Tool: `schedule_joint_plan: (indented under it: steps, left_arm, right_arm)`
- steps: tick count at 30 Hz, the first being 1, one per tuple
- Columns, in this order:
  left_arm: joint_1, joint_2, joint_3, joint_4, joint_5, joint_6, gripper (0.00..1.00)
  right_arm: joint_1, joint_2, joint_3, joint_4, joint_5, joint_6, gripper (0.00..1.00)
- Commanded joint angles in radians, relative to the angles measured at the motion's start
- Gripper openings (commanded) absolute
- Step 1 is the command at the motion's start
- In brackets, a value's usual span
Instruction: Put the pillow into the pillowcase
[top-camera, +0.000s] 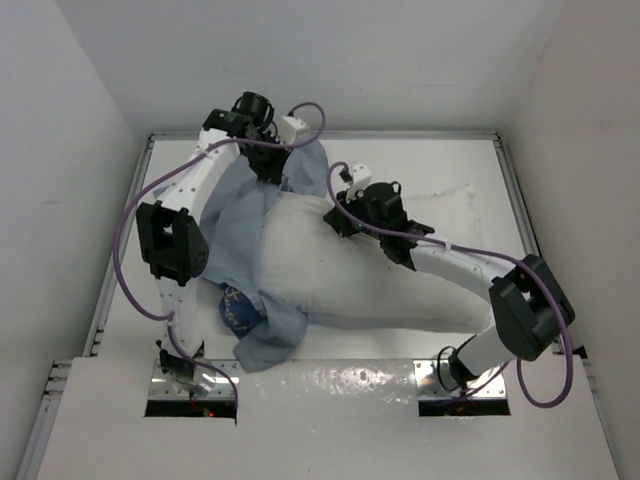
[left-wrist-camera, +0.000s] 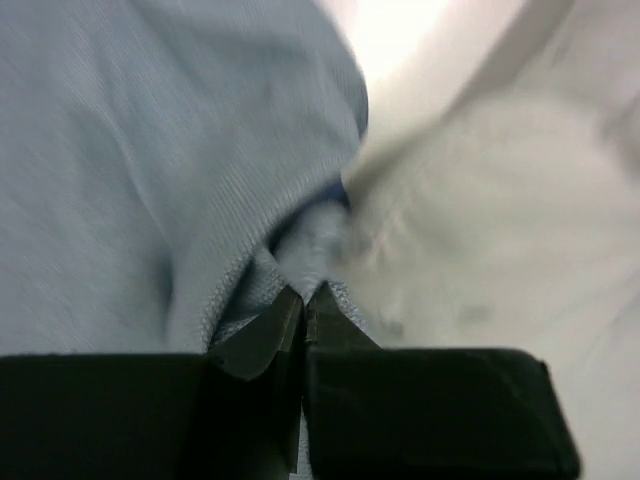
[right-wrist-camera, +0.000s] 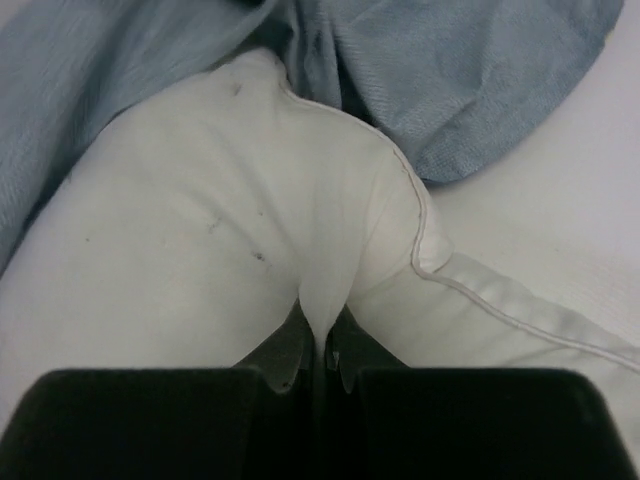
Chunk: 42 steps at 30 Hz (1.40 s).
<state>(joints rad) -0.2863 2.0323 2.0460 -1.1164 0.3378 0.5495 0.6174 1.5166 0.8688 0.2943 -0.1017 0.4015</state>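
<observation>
At pillowcase (top-camera: 232, 212) mouth, insertion step: right gripper (right-wrist-camera: 322, 342) pinches pillow (right-wrist-camera: 200, 250), left gripper (left-wrist-camera: 303, 300) closed at hem (hold unconfirmed); next, feed inward.

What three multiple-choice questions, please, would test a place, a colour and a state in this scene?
1. Where does the pillowcase lie in the top view?
A. at the left end of the pillow
B. at its right end
C. only across its middle

2. What colour is the pillow?
A. red
B. white
C. black

3. How is the right gripper?
A. wide open
B. shut on a pinch of the pillow
C. shut on the pillowcase

Answers:
1 A, since the blue cloth bunches around the left end and none shows at the right.
2 B, as its fabric is plain white in every view.
3 B, because the right wrist view shows a fold of white fabric drawn in between the closed fingers.
</observation>
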Motion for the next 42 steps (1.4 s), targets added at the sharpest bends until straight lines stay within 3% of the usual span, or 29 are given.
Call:
schedule_joint_plan:
  steps: [1,5,10,15,17,22,25,29,30,31,32,33,34,36,40,41,42]
  left_arm:
    - [0.001,-0.027,0.199,0.058,0.131,-0.062,0.00]
    - [-0.010,-0.107,0.171,0.222,0.225,-0.105,0.00]
    - [-0.066,-0.182,0.068,0.147,0.369,-0.019,0.00]
    - [-0.096,-0.251,-0.058,0.136,0.412,0.027,0.00]
    - [-0.106,-0.256,-0.056,0.092,0.417,0.061,0.00]
    - [-0.100,-0.308,-0.072,0.038,0.339,0.115,0.00]
    - [-0.096,-0.333,-0.136,0.020,0.299,0.145,0.00]
    - [-0.096,-0.311,-0.205,0.056,0.280,0.106,0.00]
    - [-0.096,-0.281,-0.196,0.062,0.273,0.077,0.08]
    - [-0.096,-0.244,-0.154,0.067,0.259,0.061,0.44]
    - [-0.096,-0.244,-0.153,0.066,0.244,0.047,0.59]
    - [-0.093,-0.212,-0.092,0.061,0.212,0.026,0.69]
    - [-0.088,-0.201,-0.061,0.052,0.193,0.014,0.86]
    - [-0.067,-0.198,0.011,0.049,0.164,0.003,0.97]
    - [-0.024,-0.276,0.016,0.095,0.092,-0.016,1.00]
    - [-0.007,-0.334,-0.041,0.107,0.057,-0.028,1.00]
    - [0.002,-0.368,-0.087,0.137,0.049,-0.031,0.94]
  right_arm:
    - [0.122,-0.050,0.041,-0.070,-0.043,-0.197,0.00]
    - [0.166,-0.082,0.068,-0.020,-0.081,-0.207,0.00]
    - [0.165,-0.073,0.104,0.104,0.012,-0.158,0.00]
    - [0.163,0.019,0.166,0.229,0.100,-0.072,0.00]
    - [0.131,0.059,0.182,0.255,0.152,0.002,0.00]
    - [-0.091,0.116,0.138,0.194,0.354,0.432,0.00]
    - [-0.145,0.088,0.070,0.129,0.576,0.490,0.00]
    - [-0.182,0.103,0.082,0.065,0.510,0.495,0.00]
    - [-0.180,0.111,0.091,0.063,0.467,0.426,0.00]
    - [-0.180,0.125,0.120,0.045,0.383,0.381,0.11]
    - [-0.180,0.128,0.134,0.034,0.343,0.335,0.28]
    - [-0.180,0.125,0.153,0.016,0.311,0.229,0.51]
    - [-0.180,0.120,0.194,-0.035,0.288,0.171,0.71]
    - [-0.182,0.087,0.235,-0.088,0.261,0.018,0.97]
    - [-0.180,-0.007,0.265,-0.138,0.170,-0.211,0.99]
    - [-0.179,-0.044,0.265,-0.148,0.069,-0.272,0.85]
    - [-0.176,-0.056,0.269,-0.194,0.004,-0.298,0.46]
